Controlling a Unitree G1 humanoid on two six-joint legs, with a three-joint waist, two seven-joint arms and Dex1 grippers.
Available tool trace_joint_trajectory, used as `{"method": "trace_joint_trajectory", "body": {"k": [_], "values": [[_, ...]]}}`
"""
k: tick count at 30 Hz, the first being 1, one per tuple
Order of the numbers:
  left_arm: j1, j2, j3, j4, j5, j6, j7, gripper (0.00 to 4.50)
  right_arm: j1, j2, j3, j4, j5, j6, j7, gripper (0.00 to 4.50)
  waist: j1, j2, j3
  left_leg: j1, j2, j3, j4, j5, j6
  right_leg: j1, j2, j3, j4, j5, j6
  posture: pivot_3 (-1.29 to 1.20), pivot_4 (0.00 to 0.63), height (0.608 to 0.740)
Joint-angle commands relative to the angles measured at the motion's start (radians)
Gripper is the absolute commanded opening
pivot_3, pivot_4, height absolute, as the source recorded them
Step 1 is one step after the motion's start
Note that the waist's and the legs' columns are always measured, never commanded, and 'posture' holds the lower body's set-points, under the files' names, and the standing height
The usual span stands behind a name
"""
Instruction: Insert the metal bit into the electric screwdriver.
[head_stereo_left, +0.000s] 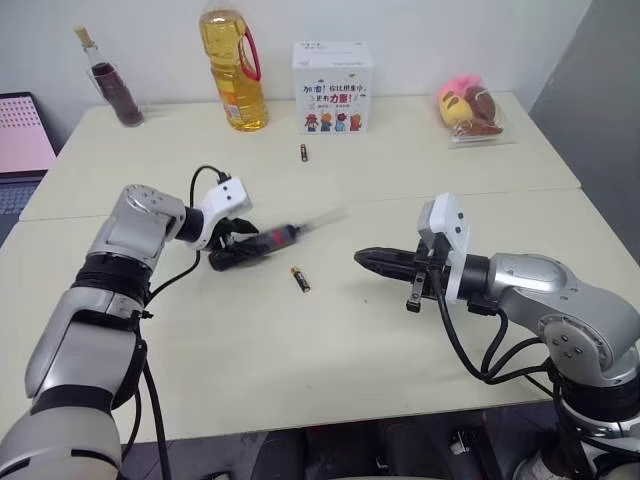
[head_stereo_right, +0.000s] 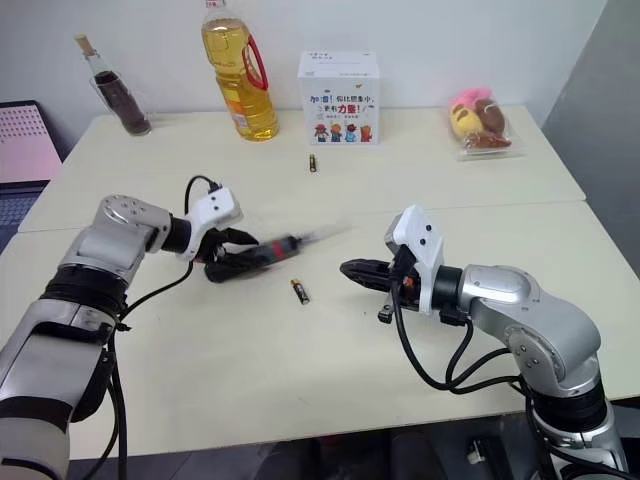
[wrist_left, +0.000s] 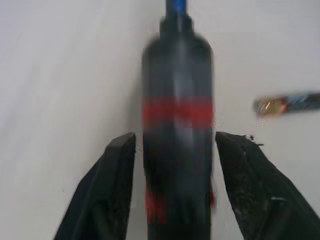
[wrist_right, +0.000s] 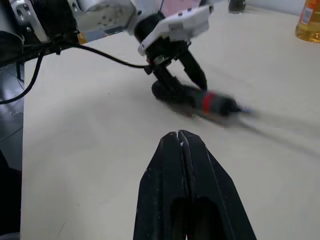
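1. The electric screwdriver (head_stereo_left: 268, 240) lay near the middle-left of the pale table (head_stereo_left: 400, 330), a slim black pen shape with a red band. A thin blurred streak ran on from its nose, which I judged to be the metal bit (head_stereo_left: 322, 220) already seated.
2. My left gripper (head_stereo_left: 232, 247) sat at the tool's rear end. In the left wrist view its two black fingers (wrist_left: 107, 195) stood a little apart on either side of the body, with a gap on each side, so I read it as partly open and not clamping.
3. My right gripper (head_stereo_left: 375, 259) hovered well apart to the right, fingers pressed together and empty.
4. I judged the tool light, rigid and smooth, likely to roll. The best hold looked to be across the thick body near the red band, never on the thin bit, which could bend or slip.
5. A small battery (head_stereo_left: 300, 279) lay just beside the tool, between the two grippers; a second battery (head_stereo_left: 303, 152) lay farther back.
6. Along the far edge stood an oil bottle (head_stereo_left: 235, 70), a dark bottle (head_stereo_left: 115, 90), a white box (head_stereo_left: 332, 88) and a bagged plush toy (head_stereo_left: 472, 112), all clear of the work.
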Motion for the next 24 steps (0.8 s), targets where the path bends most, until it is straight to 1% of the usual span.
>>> {"method": "trace_joint_trajectory", "body": {"k": [1,5,9,11,14,15,16,18,19,21,23,24], "values": [[-0.049,-0.008,0.029,0.057,0.036,-0.063,0.014,3.71,0.004,-0.018,-0.02,-0.032,0.016,-0.008,-0.01,0.0,0.01,0.0,0.0,-0.001,0.0,0.0,0.0,0.0,0.0,0.0,-0.001,0.0,-0.001,0.0,0.0,0.0,0.15,0.74],[-0.061,-0.01,0.061,0.075,0.034,-0.075,0.003,4.48,0.004,-0.029,-0.017,-0.024,0.018,-0.016,-0.012,0.0,0.015,0.0,0.0,-0.001,-0.002,0.002,0.001,0.0,0.0,0.0,-0.006,-0.001,-0.001,0.0,0.0,0.0,0.15,0.74],[-0.08,0.024,0.116,0.041,0.006,-0.034,-0.037,4.49,-0.009,-0.057,-0.021,-0.004,0.02,-0.027,0.016,0.0,0.015,0.0,0.0,-0.001,-0.003,0.002,0.003,0.0,0.0,0.001,-0.006,-0.002,-0.001,0.0,0.001,0.0,0.15,0.74],[-0.102,0.064,0.159,0.007,-0.027,0.003,-0.074,4.49,-0.037,-0.09,-0.03,0.035,0.018,-0.038,0.056,0.0,0.014,-0.001,0.0,-0.001,-0.003,0.001,0.004,0.0,0.0,0.001,-0.006,-0.002,0.0,0.0,0.001,0.0,0.15,0.74],[-0.104,0.155,0.25,-0.098,-0.108,0.039,-0.164,4.49,-0.082,-0.172,-0.06,0.123,0.018,-0.059,0.152,0.0,0.011,-0.001,0.0,-0.001,-0.002,0.001,0.004,0.0,0.0,0.001,-0.005,-0.003,0.0,0.0,0.001,0.0,0.15,0.74],[-0.084,0.187,0.27,-0.14,-0.117,0.058,-0.165,4.49,-0.089,-0.199,-0.072,0.147,0.022,-0.063,0.181,0.0,0.009,-0.001,0.0,-0.001,-0.002,0.001,0.004,0.0,0.0,0.001,-0.004,-0.002,0.0,0.0,0.001,0.0,0.15,0.74],[-0.019,0.213,0.303,-0.212,-0.123,0.015,-0.142,4.49,-0.087,-0.232,-0.084,0.172,0.022,-0.073,0.218,0.0,0.009,-0.001,0.0,-0.001,-0.002,0.001,0.003,0.0,0.0,0.001,-0.004,-0.002,0.0,0.0,0.001,0.0,0.15,0.74],[0.061,0.238,0.338,-0.3,-0.125,-0.031,-0.107,4.49,-0.083,-0.269,-0.093,0.201,0.021,-0.09,0.26,0.0,0.01,0.001,-0.001,0.0,-0.002,0.002,0.002,0.0,0.0,0.001,-0.005,-0.002,-0.001,0.0,0.001,0.0,0.15,0.74],[0.111,0.258,0.365,-0.357,-0.15,0.017,-0.114,4.49,-0.083,-0.287,-0.097,0.225,0.016,-0.1,0.279,0.0,0.01,0.002,-0.001,0.002,0.0,0.003,0.0,0.0,0.0,0.001,-0.006,0.0,-0.001,0.0,0.001,0.0,0.15,0.74],[0.218,0.314,0.397,-0.46,-0.22,0.122,-0.201,4.49,-0.077,-0.317,-0.099,0.263,-0.002,-0.125,0.314,0.0,0.012,0.002,-0.002,0.002,0.0,0.002,0.001,0.0,0.0,0.001,-0.007,0.002,-0.001,0.0,0.001,0.0,0.15,0.74],[0.309,0.346,0.418,-0.536,-0.239,0.178,-0.194,4.49,-0.064,-0.339,-0.095,0.29,-0.018,-0.151,0.339,0.0,0.012,0.002,-0.002,0.001,0.0,0.003,0.002,0.0,0.0,0.001,-0.007,0.002,0.001,0.0,0.001,0.0,0.15,0.74],[0.359,0.349,0.443,-0.566,-0.24,0.192,-0.155,4.49,-0.052,-0.349,-0.091,0.31,-0.034,-0.17,0.347,0.0,0.012,0.002,-0.002,0.001,0.0,0.002,0.003,0.0,0.0,0.001,-0.007,0.002,0.001,0.0,0.001,0.0,0.15,0.74]]}}
